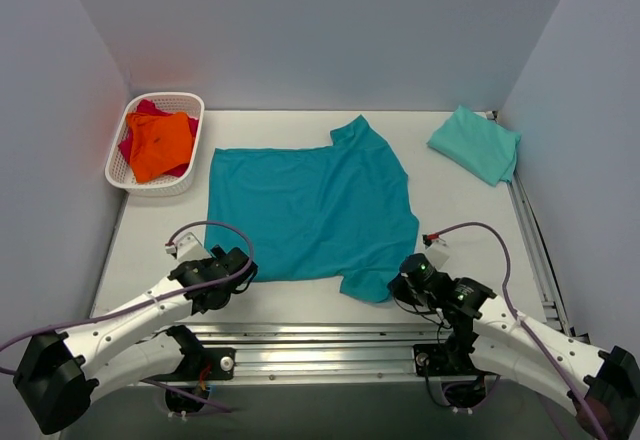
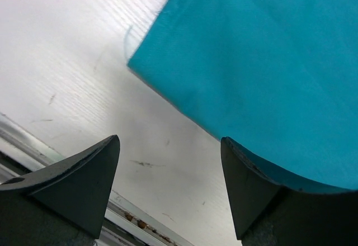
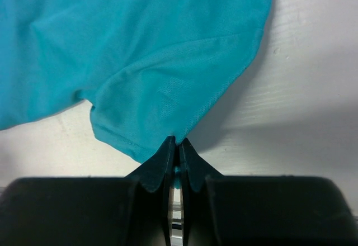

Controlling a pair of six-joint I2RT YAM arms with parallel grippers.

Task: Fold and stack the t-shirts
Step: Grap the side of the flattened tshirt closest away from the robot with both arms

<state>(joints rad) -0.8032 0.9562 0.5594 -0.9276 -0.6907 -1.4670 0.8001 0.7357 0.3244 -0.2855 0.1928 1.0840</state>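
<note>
At the far left, the white basket (image 1: pixel 112 165) holds the orange t-shirt (image 1: pixel 160 145) over the magenta-red t-shirt (image 1: pixel 145 108). The left pincer (image 2: pixel 170 145) stands wide at the near-left corner of the teal t-shirt (image 1: pixel 310 210), which is spread mid-worktop (image 1: pixel 150 240). The right pincer (image 3: pixel 177 142) is clamped on its near sleeve. The mint-green t-shirt (image 1: pixel 475 143) lies folded at the far right.
</note>
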